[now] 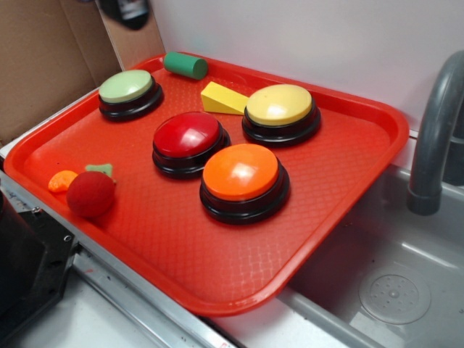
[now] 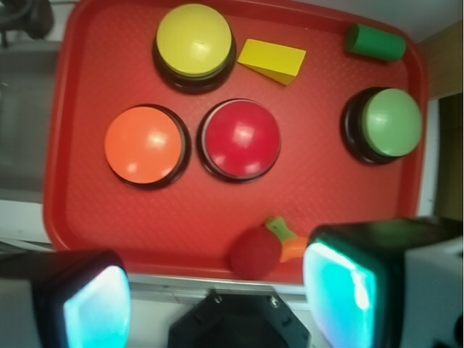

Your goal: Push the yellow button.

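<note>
The yellow button [image 1: 279, 104] [image 2: 193, 40] has a glossy yellow dome on a black base and stands at the back right of the red tray [image 1: 341, 167] [image 2: 319, 196]. In the wrist view my gripper [image 2: 217, 297] hangs high above the tray's near edge, far from the button. Its two fingers [image 2: 94, 308] with cyan pads stand wide apart, with nothing between them. In the exterior view only a dark bit of the arm [image 1: 125, 10] shows at the top edge.
On the tray also stand an orange button [image 1: 241, 174] [image 2: 143, 143], a red button [image 1: 187, 136] [image 2: 241, 138] and a pale green button [image 1: 127, 88] [image 2: 391, 122]. A yellow wedge [image 1: 221, 99], a green cylinder [image 1: 185, 65], a red ball [image 1: 90, 194] and a small carrot [image 1: 62, 180] lie there. At the right are a sink [image 1: 391, 290] and a grey faucet [image 1: 435, 138].
</note>
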`<control>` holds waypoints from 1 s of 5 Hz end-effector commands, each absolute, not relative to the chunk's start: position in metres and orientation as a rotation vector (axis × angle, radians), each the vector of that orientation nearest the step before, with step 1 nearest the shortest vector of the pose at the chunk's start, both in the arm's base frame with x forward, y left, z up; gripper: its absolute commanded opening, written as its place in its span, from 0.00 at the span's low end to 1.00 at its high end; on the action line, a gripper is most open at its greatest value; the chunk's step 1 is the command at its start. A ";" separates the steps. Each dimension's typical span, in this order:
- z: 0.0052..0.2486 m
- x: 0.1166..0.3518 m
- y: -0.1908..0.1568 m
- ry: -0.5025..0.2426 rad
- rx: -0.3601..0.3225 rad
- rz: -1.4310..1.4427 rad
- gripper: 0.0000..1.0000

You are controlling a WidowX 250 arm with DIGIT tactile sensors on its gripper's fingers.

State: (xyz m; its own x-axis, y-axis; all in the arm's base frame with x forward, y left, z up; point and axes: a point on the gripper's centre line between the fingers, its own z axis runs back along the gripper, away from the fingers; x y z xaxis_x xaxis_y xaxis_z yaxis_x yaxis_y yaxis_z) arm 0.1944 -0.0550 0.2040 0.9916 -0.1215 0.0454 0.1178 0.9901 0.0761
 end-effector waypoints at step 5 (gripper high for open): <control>0.126 0.283 -0.029 -0.157 -0.013 0.046 1.00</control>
State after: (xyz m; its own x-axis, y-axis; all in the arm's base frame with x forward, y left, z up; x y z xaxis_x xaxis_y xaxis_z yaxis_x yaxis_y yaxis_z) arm 0.2720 -0.0325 0.1094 0.9947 0.0368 0.0963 -0.0361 0.9993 -0.0086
